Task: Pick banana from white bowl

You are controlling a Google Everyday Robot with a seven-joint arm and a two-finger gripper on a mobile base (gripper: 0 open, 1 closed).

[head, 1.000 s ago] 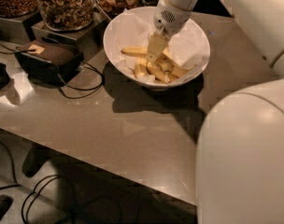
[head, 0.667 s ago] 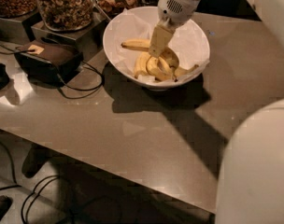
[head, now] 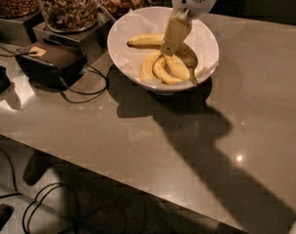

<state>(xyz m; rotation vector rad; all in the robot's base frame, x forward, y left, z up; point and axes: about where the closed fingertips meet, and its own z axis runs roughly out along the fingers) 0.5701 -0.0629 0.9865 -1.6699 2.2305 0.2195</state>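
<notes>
One claw (head: pixel 168 49) still at banana (head: pixel 143 41), white bowl (head: pixel 118 30)

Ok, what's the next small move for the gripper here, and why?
Probably ease the gripper straight up with the banana. It already holds that long curved one in the white bowl, with shorter bananas lying just beside.

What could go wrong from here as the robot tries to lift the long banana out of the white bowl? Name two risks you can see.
The claw hangs over the white bowl where the banana lies against the shorter bananas, so it may catch the wrong one or two together. The bowl stands close to the glass jars; a sideways push could knock it into them.
</notes>
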